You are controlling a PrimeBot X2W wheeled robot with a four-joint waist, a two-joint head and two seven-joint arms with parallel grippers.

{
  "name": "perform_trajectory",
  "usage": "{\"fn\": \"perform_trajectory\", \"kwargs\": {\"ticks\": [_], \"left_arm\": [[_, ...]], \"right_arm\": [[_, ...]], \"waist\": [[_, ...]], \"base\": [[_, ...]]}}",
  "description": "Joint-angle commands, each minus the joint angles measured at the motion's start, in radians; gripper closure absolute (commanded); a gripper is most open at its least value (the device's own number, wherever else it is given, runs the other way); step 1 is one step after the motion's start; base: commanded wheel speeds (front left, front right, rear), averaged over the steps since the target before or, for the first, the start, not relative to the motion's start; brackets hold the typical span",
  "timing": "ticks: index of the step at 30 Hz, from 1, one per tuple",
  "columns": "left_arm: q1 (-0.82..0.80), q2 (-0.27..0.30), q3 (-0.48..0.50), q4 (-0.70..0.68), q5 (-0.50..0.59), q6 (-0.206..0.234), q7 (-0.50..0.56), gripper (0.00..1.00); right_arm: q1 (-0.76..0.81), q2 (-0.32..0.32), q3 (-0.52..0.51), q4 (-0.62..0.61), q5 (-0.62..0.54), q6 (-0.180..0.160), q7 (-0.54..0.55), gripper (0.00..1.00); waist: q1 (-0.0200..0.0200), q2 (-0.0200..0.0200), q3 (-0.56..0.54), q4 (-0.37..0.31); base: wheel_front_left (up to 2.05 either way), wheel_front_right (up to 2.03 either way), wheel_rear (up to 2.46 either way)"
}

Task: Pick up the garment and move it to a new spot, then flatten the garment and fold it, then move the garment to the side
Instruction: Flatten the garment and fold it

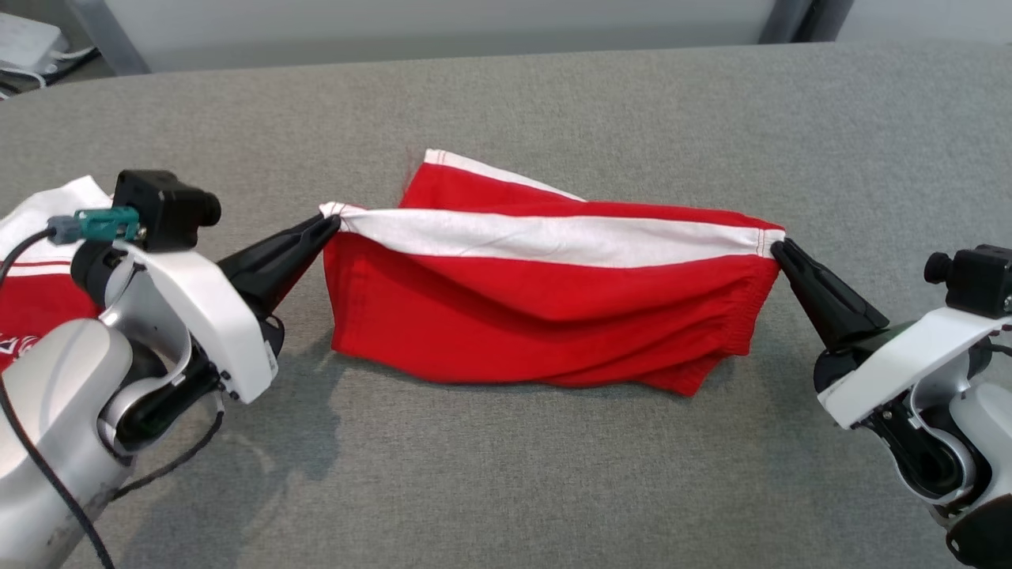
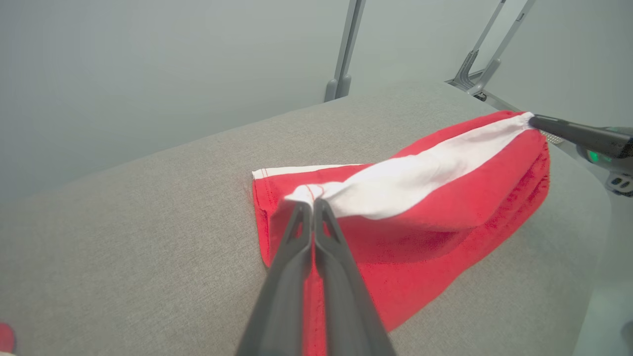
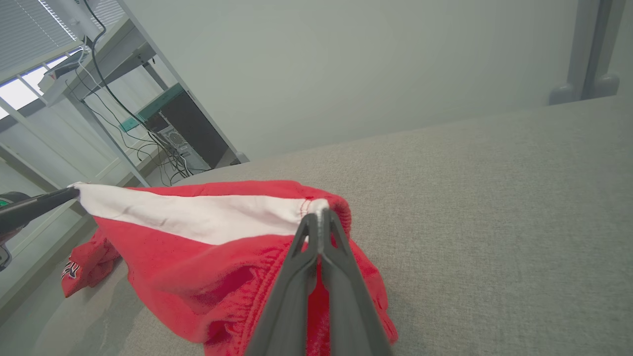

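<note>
Two ends pinched?
— Your left gripper (image 1: 332,225) and right gripper (image 1: 777,249) clamp the red, white-banded cloth garment (image 1: 545,316), stretched midway across the grey fabric table (image 1: 553,474). Head view adds another red garment (image 1: 32,269), left edge.

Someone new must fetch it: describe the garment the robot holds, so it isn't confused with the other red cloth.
On the grey padded table, look to the middle. The red garment is stretched there by its white band, left gripper and right gripper each shut on one end. The other red cloth lies loose at the far left, ungripped.
</note>
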State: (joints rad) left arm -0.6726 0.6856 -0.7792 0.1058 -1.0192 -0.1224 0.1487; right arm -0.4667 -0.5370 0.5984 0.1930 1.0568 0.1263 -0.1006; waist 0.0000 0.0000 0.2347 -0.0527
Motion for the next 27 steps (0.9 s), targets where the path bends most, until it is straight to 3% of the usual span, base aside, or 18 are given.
{"fn": "perform_trajectory", "kwargs": {"ticks": [1, 6, 14, 27], "left_arm": [[-0.084, 0.026, 0.035, 0.011, 0.014, -0.005, -0.003, 1.00], [-0.221, -0.001, -0.046, 0.091, 0.025, -0.008, -0.012, 1.00], [-0.403, 0.008, -0.166, 0.232, 0.016, -0.008, -0.050, 1.00], [-0.549, 0.014, -0.312, 0.434, -0.022, -0.008, -0.118, 1.00]], "right_arm": [[-0.019, -0.010, 0.008, 0.000, -0.001, 0.004, -0.021, 1.00], [-0.067, 0.021, 0.024, 0.050, 0.013, 0.004, -0.059, 1.00], [-0.140, 0.068, 0.096, 0.085, 0.041, 0.004, -0.099, 1.00], [-0.254, 0.154, 0.227, 0.148, 0.078, 0.004, -0.147, 1.00]], "waist": [[0.0000, 0.0000, 0.047, -0.033], [0.0000, 0.0000, 0.108, -0.073], [0.0000, 0.0000, 0.182, -0.144], [0.0000, 0.0000, 0.258, -0.228]], "base": [[0.00, 0.00, 0.00], [0.00, 0.00, 0.00], [0.00, 0.00, 0.00], [0.00, 0.00, 0.00]]}}
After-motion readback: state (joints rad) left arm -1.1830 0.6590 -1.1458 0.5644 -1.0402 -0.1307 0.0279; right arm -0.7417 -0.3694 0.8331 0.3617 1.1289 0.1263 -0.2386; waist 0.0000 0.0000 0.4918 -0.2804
